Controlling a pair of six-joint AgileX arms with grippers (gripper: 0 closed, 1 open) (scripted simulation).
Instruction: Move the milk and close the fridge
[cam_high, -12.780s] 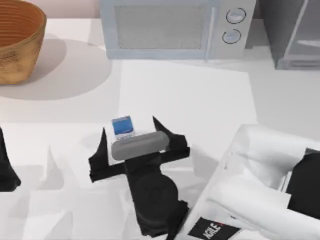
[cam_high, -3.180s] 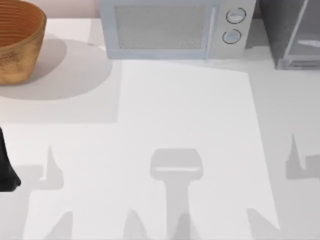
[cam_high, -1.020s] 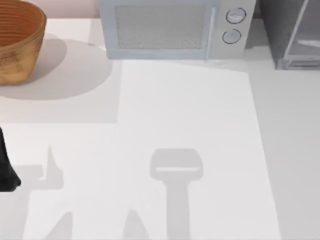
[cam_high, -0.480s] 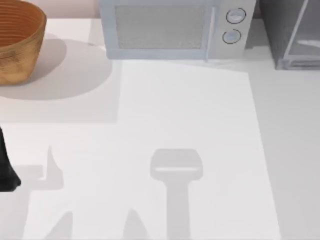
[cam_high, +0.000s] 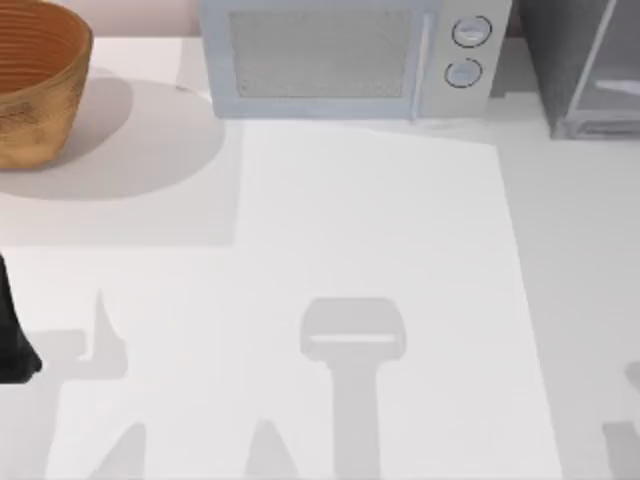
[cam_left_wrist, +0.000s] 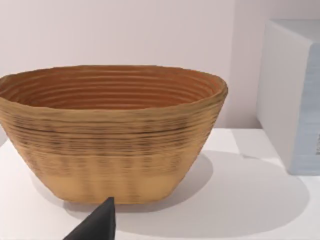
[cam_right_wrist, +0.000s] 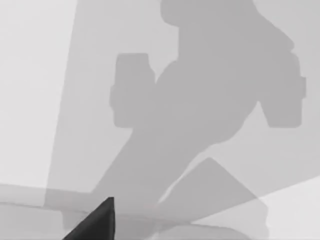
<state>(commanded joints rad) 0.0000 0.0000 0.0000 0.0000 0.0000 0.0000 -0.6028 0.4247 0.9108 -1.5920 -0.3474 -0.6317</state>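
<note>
We see our left claw (cam_high: 12, 335) parked at the left edge of the bench (cam_high: 380, 230), with the wicker basket (cam_left_wrist: 112, 132) standing ahead of it and the white microwave (cam_high: 345, 55) farther off to the right. The fridge (cam_high: 580, 65) stands far across the bench from that claw, in the back right corner beside the microwave. One dark fingertip (cam_right_wrist: 95, 222) of our right claw hangs over bare bench, and we cannot tell whether either claw is apart or together

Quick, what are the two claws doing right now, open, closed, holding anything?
Left gripper: parked at the table's left edge; open or shut cannot be told.
Right gripper: one dark fingertip shows above the table; cannot be told.
</note>
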